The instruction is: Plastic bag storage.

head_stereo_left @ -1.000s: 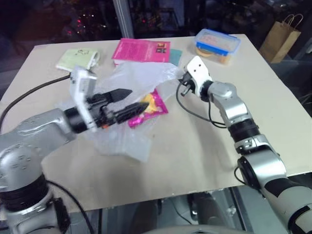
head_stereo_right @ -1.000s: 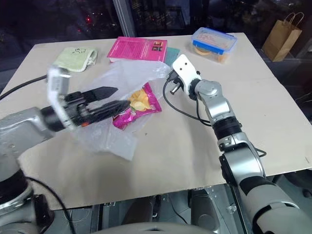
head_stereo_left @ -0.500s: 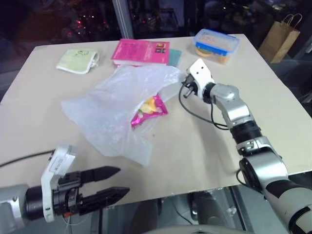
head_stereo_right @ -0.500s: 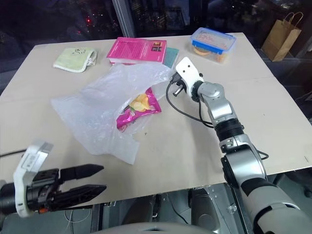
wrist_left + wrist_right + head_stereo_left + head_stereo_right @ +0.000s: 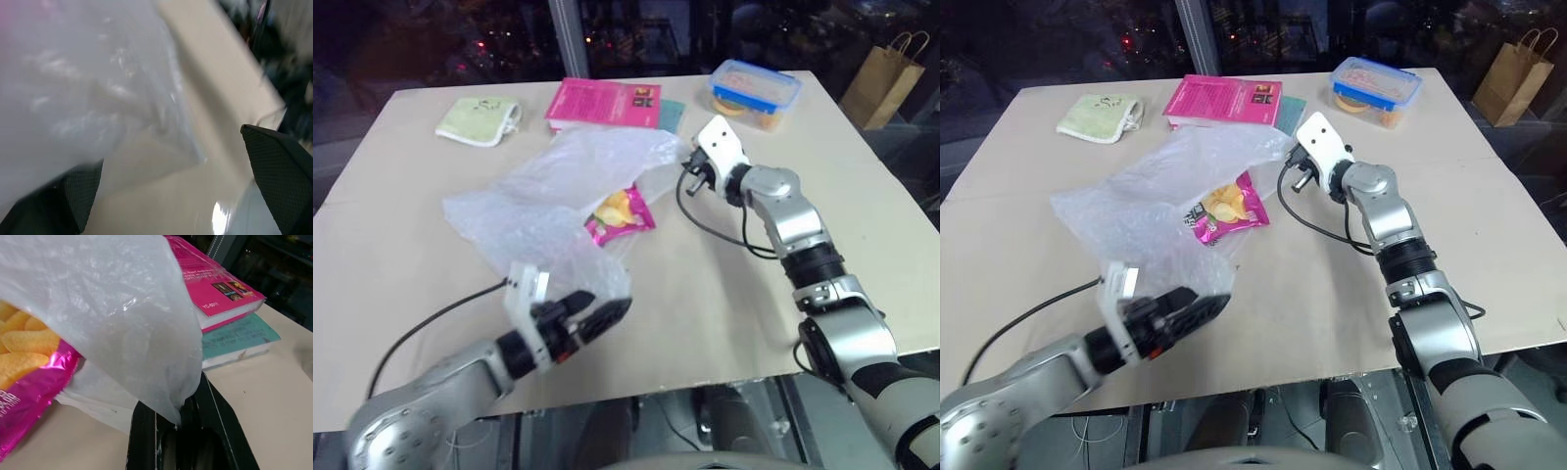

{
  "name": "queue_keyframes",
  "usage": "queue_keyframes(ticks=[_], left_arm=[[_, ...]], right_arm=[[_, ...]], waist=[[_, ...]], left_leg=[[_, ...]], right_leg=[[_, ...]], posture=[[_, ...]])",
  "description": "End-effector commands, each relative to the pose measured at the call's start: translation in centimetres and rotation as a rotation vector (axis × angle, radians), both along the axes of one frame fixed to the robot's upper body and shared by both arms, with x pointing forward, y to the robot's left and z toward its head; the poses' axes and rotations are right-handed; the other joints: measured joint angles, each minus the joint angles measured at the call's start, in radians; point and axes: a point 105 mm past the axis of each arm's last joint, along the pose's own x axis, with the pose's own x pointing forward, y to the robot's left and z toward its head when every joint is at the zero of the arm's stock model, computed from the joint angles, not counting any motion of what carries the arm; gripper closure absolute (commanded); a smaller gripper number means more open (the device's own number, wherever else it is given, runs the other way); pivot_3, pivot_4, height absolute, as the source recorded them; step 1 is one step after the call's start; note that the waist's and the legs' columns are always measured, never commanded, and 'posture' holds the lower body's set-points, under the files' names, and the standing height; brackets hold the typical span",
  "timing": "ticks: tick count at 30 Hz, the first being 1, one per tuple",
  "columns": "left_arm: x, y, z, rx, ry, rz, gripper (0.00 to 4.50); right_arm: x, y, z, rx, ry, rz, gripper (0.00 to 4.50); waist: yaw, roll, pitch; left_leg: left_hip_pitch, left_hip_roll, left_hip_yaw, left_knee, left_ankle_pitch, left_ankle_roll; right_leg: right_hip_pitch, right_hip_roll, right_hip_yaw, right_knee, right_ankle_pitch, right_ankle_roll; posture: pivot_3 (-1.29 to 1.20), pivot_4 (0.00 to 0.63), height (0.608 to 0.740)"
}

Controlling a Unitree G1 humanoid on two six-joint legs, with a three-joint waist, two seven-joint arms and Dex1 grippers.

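From the head views, the plastic bag (image 5: 548, 201) lies on the table (image 5: 391, 255), its long axis running from the near-left corner to the far right, with a pink chips packet (image 5: 620, 212) half under it. Left gripper (image 5: 597, 315) stands open at the bag's near corner. In the right wrist view, the right gripper (image 5: 178, 428) is closed on the bag's edge beside a pink book (image 5: 215, 289); its label is unreadable.
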Motion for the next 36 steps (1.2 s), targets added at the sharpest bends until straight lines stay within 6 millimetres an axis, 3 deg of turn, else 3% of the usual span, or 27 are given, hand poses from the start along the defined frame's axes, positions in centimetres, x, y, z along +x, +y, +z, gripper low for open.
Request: queue_keyframes(ticks=[1,5,7,11,15,17,18,20,21,24,27,30,33,36], left_arm=[[0.2,-0.5,0.6,-0.082,0.001,0.013,1.79],[0.5,0.5,1.8,-0.205,-0.008,0.07,3.81],[0.4,1.2,2.5,-0.254,-0.018,0.084,4.48],[-0.1,2.7,5.5,-0.355,-0.079,0.054,4.48],[-0.6,5.0,11.4,-0.434,-0.28,-0.032,4.48],[0.1,6.5,15.5,-0.428,-0.445,-0.039,4.48],[1.3,8.1,19.1,-0.438,-0.537,-0.004,4.48],[2.3,10.3,24.2,-0.481,-0.643,0.039,4.48],[2.7,11.3,26.1,-0.501,-0.664,0.062,4.48],[4.8,13.6,28.9,-0.521,-0.667,0.149,4.48],[6.9,14.4,30.6,-0.462,-0.681,0.201,4.48],[8.7,13.2,31.0,-0.411,-0.68,0.155,4.48],[10.1,10.6,29.4,-0.311,-0.634,0.078,4.48],[10.6,8.7,26.7,-0.246,-0.571,0.014,4.48]], right_arm=[[-0.3,-0.2,1.5,0.003,-0.05,0.004,4.5],[-0.3,-0.4,1.5,-0.002,-0.051,-0.001,4.5],[-0.1,-0.6,1.5,0.002,-0.051,-0.008,4.5],[0.4,-0.8,2.8,0.052,-0.058,-0.023,4.5],[0.9,-1.0,6.5,0.196,-0.059,-0.01,4.5],[1.0,-1.2,9.5,0.27,-0.076,0.012,4.5],[0.9,-1.6,12.4,0.338,-0.087,0.026,4.5],[0.5,-2.2,16.5,0.441,-0.096,0.057,4.5],[0.3,-2.4,18.3,0.48,-0.098,0.07,4.5],[-0.5,-3.4,22.3,0.528,-0.123,0.074,4.5],[-1.4,-4.8,25.8,0.545,-0.168,0.058,4.5],[-2.0,-6.9,27.7,0.496,-0.249,-0.001,4.5],[-2.8,-9.1,27.8,0.46,-0.27,-0.039,4.5],[-3.9,-11.0,25.4,0.393,-0.248,-0.089,4.5]], waist=[[-0.005,0.0,0.0],[-0.002,0.0,0.0],[-0.002,0.0,0.0],[-0.001,0.0,0.0],[0.0,0.001,0.001],[0.006,0.001,0.003],[0.007,0.001,0.003],[0.019,-0.001,0.005],[0.019,-0.002,0.006],[0.016,-0.002,0.005],[0.017,-0.002,0.005],[0.01,-0.002,0.005],[0.001,-0.002,0.005],[-0.006,-0.002,0.005]], left_leg=[[0.0,0.0,0.001,0.0,0.0,0.0],[0.0,0.0,0.0,0.0,0.0,0.0],[0.0,0.0,0.001,0.0,0.0,0.0],[0.0,0.0,0.0,0.0,0.0,0.0],[-0.001,0.0,0.0,0.0,0.0,0.0],[-0.001,0.0,-0.001,0.001,0.0,0.0],[-0.002,0.0,-0.003,0.002,0.0,0.0],[-0.002,0.0,-0.005,0.003,0.001,-0.001],[-0.004,0.0,-0.006,0.002,0.001,-0.001],[-0.001,0.0,-0.003,-0.001,0.0,-0.001],[-0.005,-0.001,-0.003,-0.005,0.001,-0.002],[-0.008,-0.001,-0.003,-0.008,0.001,-0.002],[-0.023,-0.003,-0.004,-0.006,0.001,-0.003],[-0.024,-0.003,-0.003,-0.007,0.001,-0.003]], right_leg=[[0.0,0.0,0.001,0.0,0.0,0.0],[0.0,0.0,0.0,0.0,0.0,0.0],[0.0,0.0,0.0,0.0,0.0,0.0],[0.0,0.0,0.0,0.0,0.0,0.0],[0.0,0.0,0.0,0.0,0.0,0.0],[0.0,0.001,-0.002,0.0,0.0,-0.001],[0.0,0.001,-0.003,0.0,0.0,-0.001],[0.0,0.002,-0.005,0.001,0.0,0.0],[-0.001,0.003,-0.006,0.0,0.0,0.0],[0.0,0.002,-0.003,-0.002,0.0,0.0],[-0.002,0.001,-0.005,-0.006,-0.002,0.0],[-0.004,0.0,-0.005,-0.007,-0.002,0.0],[-0.018,-0.002,-0.006,-0.005,-0.002,0.001],[-0.019,-0.004,-0.006,-0.006,-0.002,0.001]], posture=[[0.0,0.15,0.74],[0.0,0.15,0.74],[0.0,0.15,0.74],[0.0,0.15,0.74],[0.0,0.15,0.74],[0.0,0.15,0.74],[0.0,0.15,0.74],[0.0,0.15,0.74],[0.0,0.15,0.74],[0.0,0.15,0.74],[0.0,0.15,0.74],[0.0,0.15,0.74],[0.0,0.15,0.74],[0.0,0.15,0.74]])
